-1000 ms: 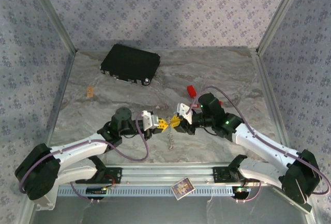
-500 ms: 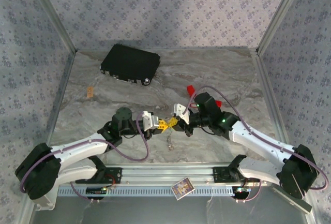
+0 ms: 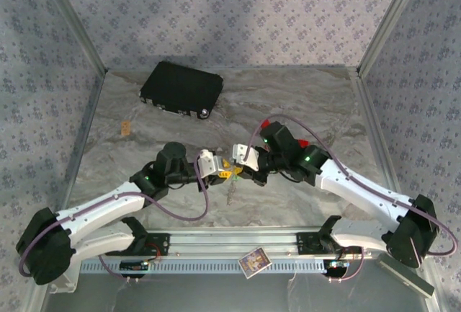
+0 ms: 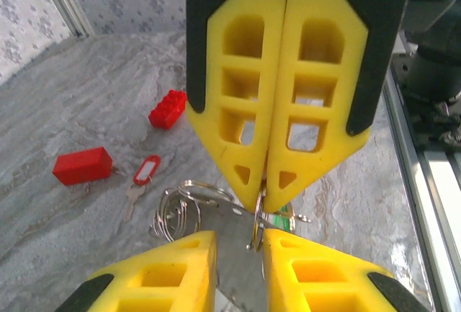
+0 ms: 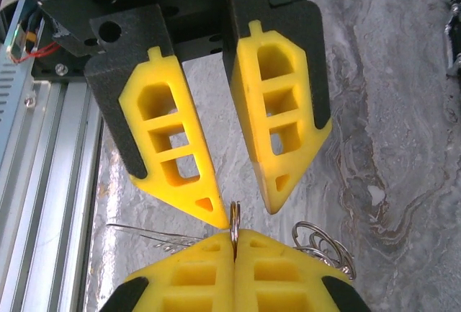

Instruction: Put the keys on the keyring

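While the right hand [image 5: 234,238] clamps the keyring [image 5: 234,213], the left hand [image 4: 240,238] faces it tip to tip, fingers apart.

You see the left pincer [image 3: 225,174] and the right pincer [image 3: 238,169] tip to tip above the bench [image 3: 302,103] middle, the keyring [image 4: 257,215] between them; the case [image 3: 181,89] lies behind, leftward

Black case [image 3: 181,89] far-left on table [image 3: 324,103]; tan chip [image 3: 125,127] nr left wall; red brick [image 4: 82,166] & studded red block [image 4: 168,109] near ea. other.
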`<state>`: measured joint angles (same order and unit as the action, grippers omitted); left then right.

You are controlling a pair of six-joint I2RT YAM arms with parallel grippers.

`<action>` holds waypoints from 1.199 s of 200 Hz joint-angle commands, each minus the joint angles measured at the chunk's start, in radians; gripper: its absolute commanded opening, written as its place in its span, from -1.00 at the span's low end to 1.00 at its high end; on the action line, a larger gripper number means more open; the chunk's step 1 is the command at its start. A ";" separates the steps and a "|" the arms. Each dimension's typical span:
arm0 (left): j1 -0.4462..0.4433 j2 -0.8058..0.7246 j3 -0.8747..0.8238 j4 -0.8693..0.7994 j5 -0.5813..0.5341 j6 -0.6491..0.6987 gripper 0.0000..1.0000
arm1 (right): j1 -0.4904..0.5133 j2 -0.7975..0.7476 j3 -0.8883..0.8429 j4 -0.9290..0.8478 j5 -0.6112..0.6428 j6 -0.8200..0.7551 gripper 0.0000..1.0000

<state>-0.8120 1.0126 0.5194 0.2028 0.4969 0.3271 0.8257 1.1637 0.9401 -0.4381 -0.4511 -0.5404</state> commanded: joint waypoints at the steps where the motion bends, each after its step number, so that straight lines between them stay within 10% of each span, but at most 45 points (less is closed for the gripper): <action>1: -0.007 0.015 0.045 -0.058 0.010 0.047 -0.54 | 0.022 0.015 0.052 -0.041 0.019 -0.039 -1.00; 86: -0.007 0.012 0.036 -0.002 0.048 0.046 -0.97 | 0.058 0.047 0.054 -0.017 0.030 -0.031 -1.00; 122: -0.006 -0.008 -0.011 0.086 0.103 0.013 -1.00 | -0.016 -0.058 -0.057 0.113 -0.066 0.047 -0.48; 240: -0.007 0.006 -0.050 0.226 0.196 -0.054 -1.00 | -0.048 -0.057 -0.137 0.206 -0.185 0.133 -0.79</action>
<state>-0.8120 1.0260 0.4686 0.3412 0.6334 0.2924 0.7738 1.0927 0.8093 -0.2626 -0.6178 -0.4259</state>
